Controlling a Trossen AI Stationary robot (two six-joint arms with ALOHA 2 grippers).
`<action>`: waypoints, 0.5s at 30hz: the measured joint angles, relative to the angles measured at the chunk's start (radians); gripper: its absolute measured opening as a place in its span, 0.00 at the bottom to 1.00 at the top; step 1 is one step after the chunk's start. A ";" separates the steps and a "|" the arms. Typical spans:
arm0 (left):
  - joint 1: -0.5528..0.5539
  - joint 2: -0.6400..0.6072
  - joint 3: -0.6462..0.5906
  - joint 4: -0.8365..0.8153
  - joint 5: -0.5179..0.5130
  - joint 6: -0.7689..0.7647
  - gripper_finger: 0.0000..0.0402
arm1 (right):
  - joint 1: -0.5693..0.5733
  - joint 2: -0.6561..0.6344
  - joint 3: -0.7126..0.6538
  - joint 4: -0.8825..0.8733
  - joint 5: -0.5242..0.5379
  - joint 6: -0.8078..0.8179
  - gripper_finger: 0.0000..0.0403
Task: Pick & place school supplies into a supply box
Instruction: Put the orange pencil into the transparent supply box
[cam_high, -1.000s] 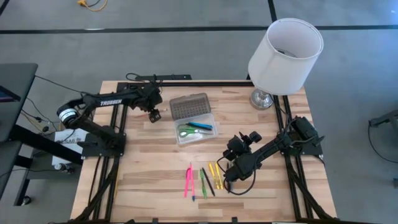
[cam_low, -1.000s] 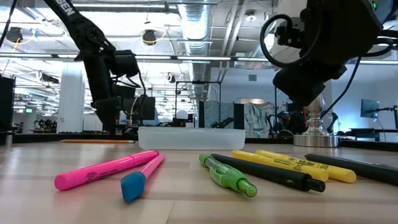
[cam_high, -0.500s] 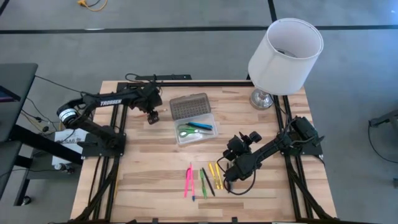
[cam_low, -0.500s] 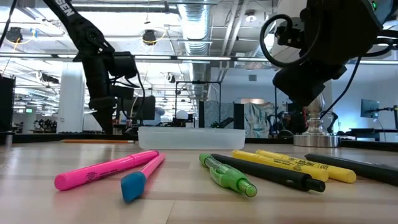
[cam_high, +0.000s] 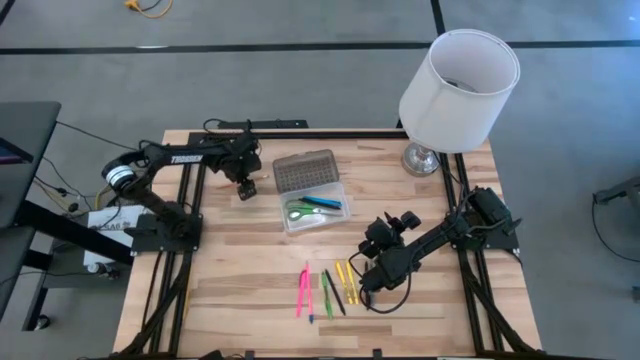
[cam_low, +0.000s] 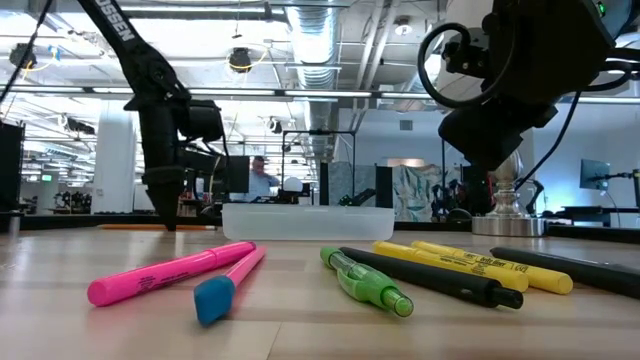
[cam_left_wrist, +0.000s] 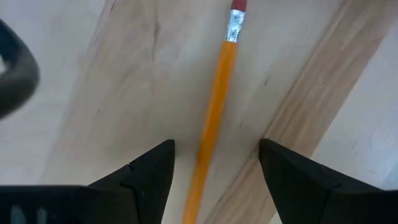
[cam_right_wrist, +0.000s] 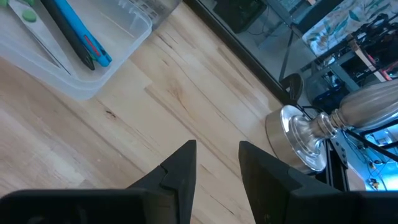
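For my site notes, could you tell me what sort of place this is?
Probably a robotics lab or open workshop: exposed ceiling ducts, more equipment rigs behind, and a person at a workstation beyond the table.

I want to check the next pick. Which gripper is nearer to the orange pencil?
Left. The left gripper hangs directly over the orange pencil, open fingers either side. The right gripper is across the table, by the loose pens.

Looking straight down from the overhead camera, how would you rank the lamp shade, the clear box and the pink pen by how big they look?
Largest: the white lamp shade, though it stands higher and so nearer the camera, which exaggerates it.
Next: the clear box with its ribbed lid open.
Smallest: the pink pen, a thin sliver on the table.
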 joint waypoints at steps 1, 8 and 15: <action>0.002 0.007 0.001 0.001 0.002 0.000 0.56 | 0.000 0.000 0.000 0.000 0.000 0.000 0.29; 0.006 0.000 0.009 -0.027 0.010 -0.023 0.52 | -0.006 0.000 0.000 0.000 0.000 -0.001 0.29; -0.025 -0.003 0.012 -0.067 -0.009 -0.048 0.44 | -0.008 0.000 0.000 0.000 0.000 -0.001 0.29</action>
